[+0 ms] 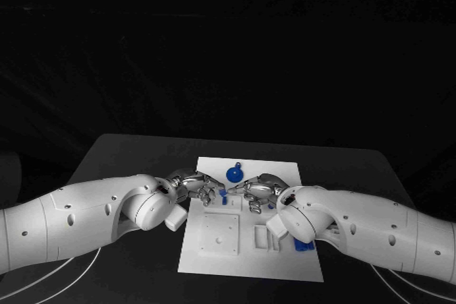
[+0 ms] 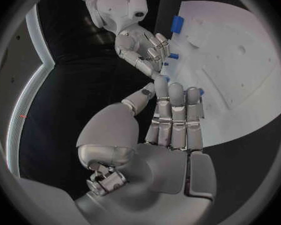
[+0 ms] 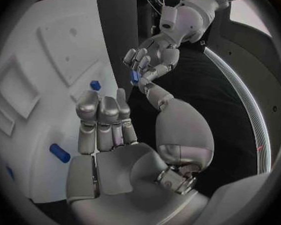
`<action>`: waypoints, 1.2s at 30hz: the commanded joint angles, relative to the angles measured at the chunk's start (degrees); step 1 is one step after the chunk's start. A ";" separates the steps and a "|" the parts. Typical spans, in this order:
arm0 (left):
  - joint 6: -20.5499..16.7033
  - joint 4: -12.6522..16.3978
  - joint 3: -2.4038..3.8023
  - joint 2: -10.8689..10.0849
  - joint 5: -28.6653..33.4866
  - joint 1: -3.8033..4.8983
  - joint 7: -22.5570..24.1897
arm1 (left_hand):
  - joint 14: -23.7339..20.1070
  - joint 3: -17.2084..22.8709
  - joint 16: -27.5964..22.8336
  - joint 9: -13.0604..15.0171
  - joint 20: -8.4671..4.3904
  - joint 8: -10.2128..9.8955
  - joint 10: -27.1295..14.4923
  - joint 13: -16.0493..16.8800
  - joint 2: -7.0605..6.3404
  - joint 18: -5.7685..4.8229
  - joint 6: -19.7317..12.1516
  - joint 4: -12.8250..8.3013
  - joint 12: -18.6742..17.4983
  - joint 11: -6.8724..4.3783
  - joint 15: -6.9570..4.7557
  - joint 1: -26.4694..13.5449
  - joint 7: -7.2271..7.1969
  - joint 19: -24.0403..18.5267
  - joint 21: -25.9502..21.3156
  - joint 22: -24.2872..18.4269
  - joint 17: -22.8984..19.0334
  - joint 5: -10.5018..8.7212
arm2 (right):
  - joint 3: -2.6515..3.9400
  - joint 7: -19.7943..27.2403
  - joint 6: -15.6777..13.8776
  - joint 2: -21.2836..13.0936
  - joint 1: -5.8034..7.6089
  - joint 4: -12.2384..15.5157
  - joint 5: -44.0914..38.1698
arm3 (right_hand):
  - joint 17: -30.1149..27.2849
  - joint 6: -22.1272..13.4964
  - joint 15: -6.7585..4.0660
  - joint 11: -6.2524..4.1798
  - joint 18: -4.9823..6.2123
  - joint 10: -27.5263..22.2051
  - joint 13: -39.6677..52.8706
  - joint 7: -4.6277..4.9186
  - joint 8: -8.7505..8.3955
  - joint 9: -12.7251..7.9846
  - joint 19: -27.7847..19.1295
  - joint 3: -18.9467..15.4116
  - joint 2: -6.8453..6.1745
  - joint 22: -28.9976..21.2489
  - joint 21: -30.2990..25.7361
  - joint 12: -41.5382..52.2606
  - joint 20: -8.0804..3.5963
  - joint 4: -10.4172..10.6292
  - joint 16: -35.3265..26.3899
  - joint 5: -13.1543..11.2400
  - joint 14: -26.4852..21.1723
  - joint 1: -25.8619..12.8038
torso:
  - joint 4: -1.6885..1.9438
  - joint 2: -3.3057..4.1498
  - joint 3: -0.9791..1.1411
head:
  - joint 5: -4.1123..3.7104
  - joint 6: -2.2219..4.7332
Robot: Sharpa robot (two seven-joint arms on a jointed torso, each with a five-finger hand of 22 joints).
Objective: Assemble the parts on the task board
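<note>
Over the far half of the flat white task board (image 1: pixel 249 241) mid-bench, the left robot hand (image 1: pixel 193 186) and right robot hand (image 1: pixel 258 189) meet fingertip to fingertip, only the left pinching one small blue peg (image 1: pixel 223 193), other fingers curled.

The table (image 1: pixel 124 152) is black. The task board (image 1: pixel 266 251) on it is white and plain. At the board's twelve o'clock end sits a round blue part (image 1: pixel 234 175). A small blue part (image 1: pixel 223 193) shows between the two hands. At about four o'clock on the board lies another blue part (image 1: pixel 303 246). The left hand (image 1: pixel 193 185) is shiny silver. The right hand (image 1: pixel 257 188) is shiny silver too. Both arms are white.
</note>
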 commanded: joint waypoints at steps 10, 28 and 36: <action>-0.03 0.25 0.08 0.28 0.70 0.05 0.95 | 0.05 0.31 0.19 0.84 -4.16 0.22 -0.07 0.10 0.37 -0.81 1.22 -0.03 -0.19 -0.38 -0.45 -0.03 -0.99 0.43 0.31 1.20 0.06 0.22 | -0.04 1.84 2.41 0.64 -0.07 -0.21 1.75 | 0.12 -2.73 0.59 0.08 6.21 -0.70 -0.15 2.17 -0.29 -0.23 -0.57 -0.45 1.00 0.93 -0.33 0.07 0.07 -0.79 -0.21 0.28 -0.13 0.56 | -0.01 -0.02 -0.03 | 0.00 0.02; 0.20 0.67 0.11 0.39 0.91 0.05 1.08 | 0.10 0.41 0.20 0.85 -4.19 0.25 -0.03 0.13 0.39 -0.81 1.19 -0.06 -0.18 -0.39 -0.48 -0.08 -0.99 0.48 0.34 1.19 0.07 0.23 | -0.05 1.65 3.45 1.18 -0.10 -0.52 1.66 | 0.25 -2.01 0.53 -0.01 6.21 -0.76 -0.13 2.06 0.15 -0.28 -0.82 -0.11 2.49 0.98 -0.30 0.30 0.21 -2.20 -0.17 0.16 -0.27 1.93 | -0.01 -0.03 0.00 | -0.03 -0.03; 0.21 0.63 0.11 0.49 0.94 0.05 1.09 | 0.12 0.45 0.20 0.85 -4.20 0.26 -0.02 0.15 0.39 -0.81 1.18 -0.08 -0.18 -0.39 -0.49 -0.11 -0.99 0.49 0.35 1.18 0.08 0.23 | -0.06 1.37 4.22 1.24 -0.12 -0.53 1.55 | 0.28 -0.62 0.17 -0.39 6.21 -0.64 -0.15 1.66 0.90 -0.12 -0.92 1.06 3.59 1.01 -0.22 0.48 0.43 -3.14 -0.19 0.03 -0.29 3.00 | -0.03 -0.02 0.01 | 0.04 0.00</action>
